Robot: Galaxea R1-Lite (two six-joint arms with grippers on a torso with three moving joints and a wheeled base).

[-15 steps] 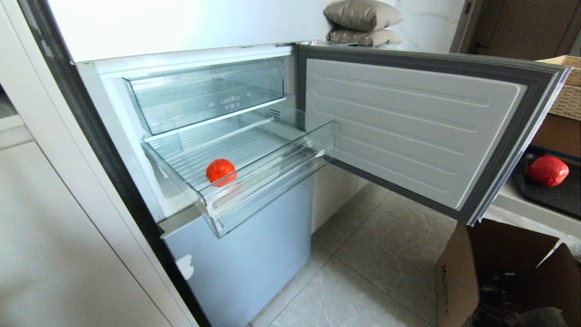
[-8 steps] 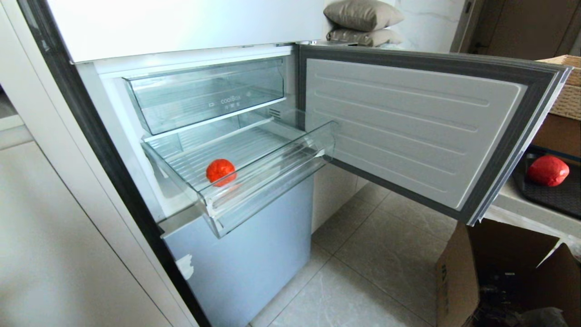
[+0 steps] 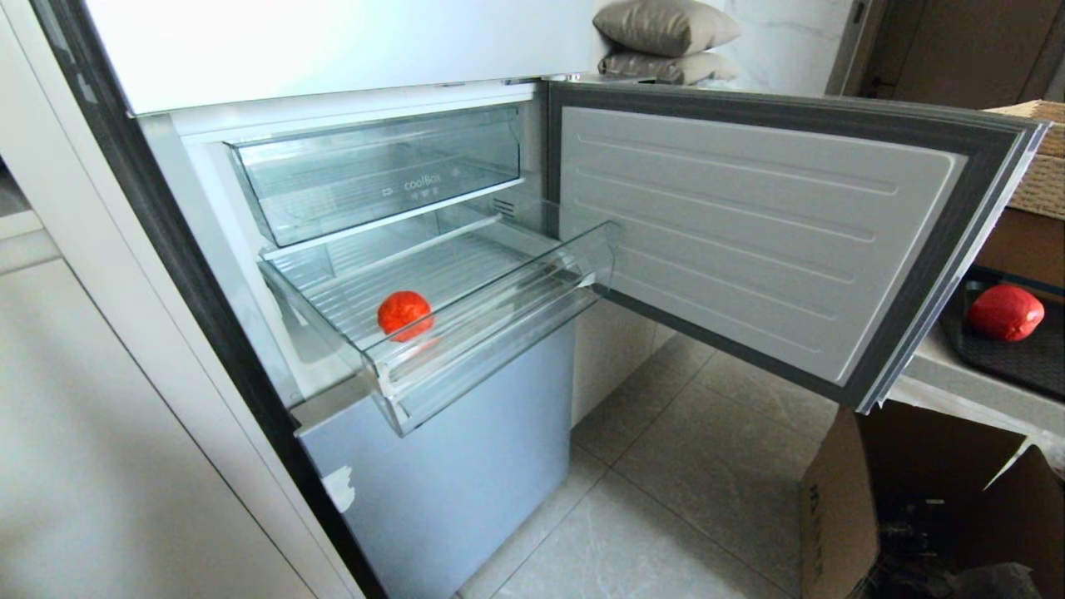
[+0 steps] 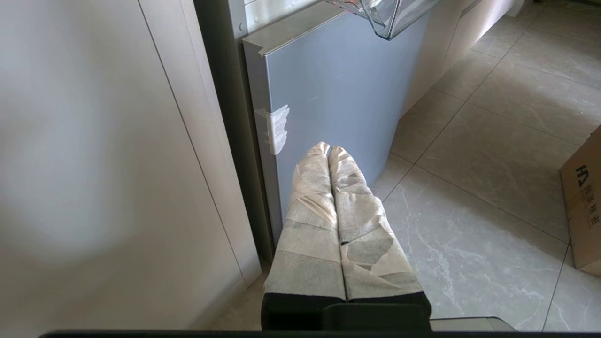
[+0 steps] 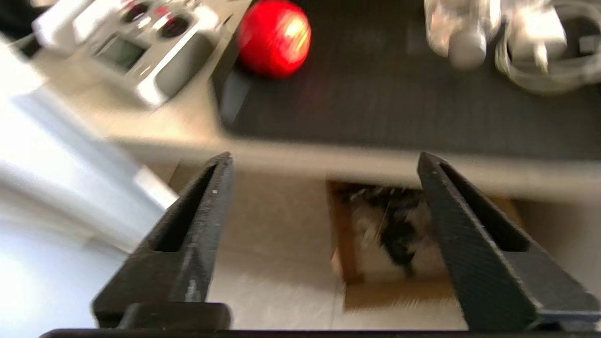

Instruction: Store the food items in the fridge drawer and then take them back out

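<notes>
The clear fridge drawer (image 3: 491, 329) is pulled out below a lettered bin, and one red-orange food item (image 3: 404, 314) lies on its ribbed floor near the front left. A second red food item (image 3: 1005, 313) (image 5: 274, 37) rests on a dark tray (image 3: 1011, 362) (image 5: 399, 94) on a counter behind the open fridge door. My right gripper (image 5: 324, 159) is open and empty, out over the floor short of the counter edge, facing that red item. My left gripper (image 4: 327, 149) is shut on nothing and hangs low by the fridge's lower door. Neither arm shows in the head view.
The open fridge door (image 3: 749, 233) stands between the drawer and the counter. An open cardboard box (image 3: 923, 507) (image 5: 399, 244) sits on the tiled floor under the counter. A white device (image 5: 136, 51) and white items (image 5: 512, 37) lie beside and on the tray.
Nothing has visibly moved in the head view; drawer, both food items and door stay as they were.
</notes>
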